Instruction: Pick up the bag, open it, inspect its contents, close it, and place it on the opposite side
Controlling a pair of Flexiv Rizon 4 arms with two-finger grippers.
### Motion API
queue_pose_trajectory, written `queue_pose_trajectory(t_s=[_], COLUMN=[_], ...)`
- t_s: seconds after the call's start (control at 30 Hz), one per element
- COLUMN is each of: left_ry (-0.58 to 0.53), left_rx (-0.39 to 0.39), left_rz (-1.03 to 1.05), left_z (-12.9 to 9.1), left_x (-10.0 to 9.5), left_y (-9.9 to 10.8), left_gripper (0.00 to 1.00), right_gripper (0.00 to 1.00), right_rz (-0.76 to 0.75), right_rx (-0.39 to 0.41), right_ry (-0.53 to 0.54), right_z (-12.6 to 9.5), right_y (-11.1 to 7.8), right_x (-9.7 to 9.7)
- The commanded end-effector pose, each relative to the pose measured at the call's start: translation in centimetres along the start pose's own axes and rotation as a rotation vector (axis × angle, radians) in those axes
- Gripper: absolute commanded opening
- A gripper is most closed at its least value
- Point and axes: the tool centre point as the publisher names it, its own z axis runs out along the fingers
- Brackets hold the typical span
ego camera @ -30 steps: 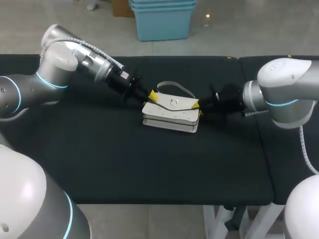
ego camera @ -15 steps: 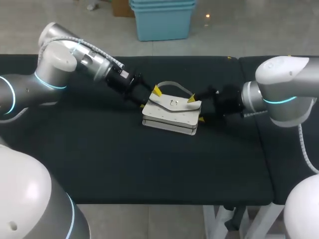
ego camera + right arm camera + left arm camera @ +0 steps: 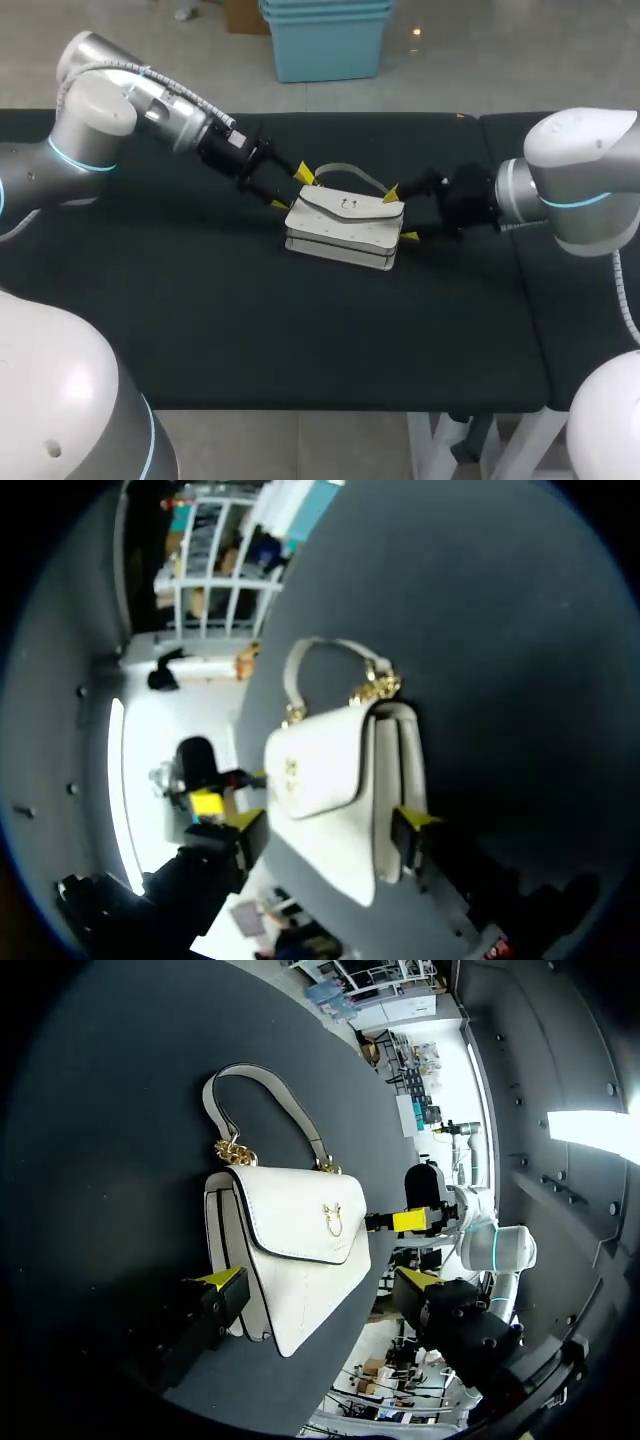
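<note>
Support: black, matte, cloth-covered table (image 3: pixel 300 330), its long side running across the head view.
Sections: a seam (image 3: pixel 533 320) runs from the far edge to the near edge close to the right end. A second black section adjoins it there.
Frame: white legs (image 3: pixel 425 445) show below the near right corner.
Item on surface: white leather-look handbag with a front flap (image 3: pixel 345 228), near the middle, closer to the far edge than to the near one.
Attitude: flap face turned upward, layered side panels toward the near edge.
Flap: down over the body, with a small gold clasp (image 3: pixel 348 206) at its centre.
Handle: white strap handle (image 3: pixel 352 172) on gold chain links (image 3: pixel 236 1150), arched out on the far side, low over the tabletop.
</note>
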Motion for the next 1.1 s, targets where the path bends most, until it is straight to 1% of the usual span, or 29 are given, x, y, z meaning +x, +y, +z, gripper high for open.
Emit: queue_pose_trajectory(t_s=[0.03, 0.17, 0.27, 0.4, 0.57, 0.6, 0.7, 0.77, 0.8, 0.83, 0.87, 1.0, 1.1], left_ry=[-0.063, -0.089, -0.108, -0.127, -0.135, -0.138, -0.146, -0.15, -0.151, -0.154, -0.156, -0.173, -0.187], left_rx=[0.055, 0.076, 0.088, 0.1, 0.106, 0.111, 0.119, 0.125, 0.127, 0.131, 0.133, 0.127, 0.101], left_rz=[-0.019, -0.059, -0.08, -0.094, -0.102, -0.105, -0.111, -0.117, -0.119, -0.123, -0.125, -0.134, -0.13], left_z=[-1.7, -2.8, -3.3, -3.7, -3.9, -3.9, -4.1, -4.3, -4.4, -4.5, -4.6, -5.0, -5.4], left_x=[0.8, 0.1, -0.3, -0.7, -0.9, -1.0, -1.1, -1.2, -1.3, -1.3, -1.4, -1.8, -2.1], left_y=[1.3, 1.5, 1.7, 1.9, 2.3, 2.4, 2.4, 2.5, 2.5, 2.5, 2.5, 2.6, 2.6], left_gripper=[1.0, 1.0, 1.0, 1.0, 1.0, 1.0, 1.0, 1.0, 1.0, 1.0, 1.0, 1.0, 1.0], right_gripper=[0.48, 0.44, 0.43, 0.43, 0.41, 0.39, 0.3, 0.27, 0.2, 0.05, 0.0, 0.0, 0.0], right_rz=[-0.007, -0.026, -0.022, 0.011, 0.041, 0.047, 0.055, 0.059, 0.061, 0.064, 0.067, 0.078, 0.064], right_rx=[-0.012, 0.0, 0.011, 0.04, 0.043, 0.043, 0.039, 0.038, 0.038, 0.037, 0.038, 0.048, 0.088], right_ry=[-0.047, -0.087, -0.117, -0.144, -0.145, -0.142, -0.134, -0.13, -0.127, -0.125, -0.123, -0.109, -0.095], right_z=[-0.5, 0.0, 0.4, 1.3, 1.9, 1.9, 2.0, 2.1, 2.1, 2.2, 2.2, 1.7, 1.2], right_y=[-1.5, -2.6, -3.0, -2.9, -2.4, -2.3, -2.3, -2.3, -2.3, -2.3, -2.3, -1.7, -1.1], right_x=[0.4, 0.2, -0.2, -1.0, -1.6, -1.6, -1.5, -1.5, -1.5, -1.5, -1.7, -2.0, -2.0])
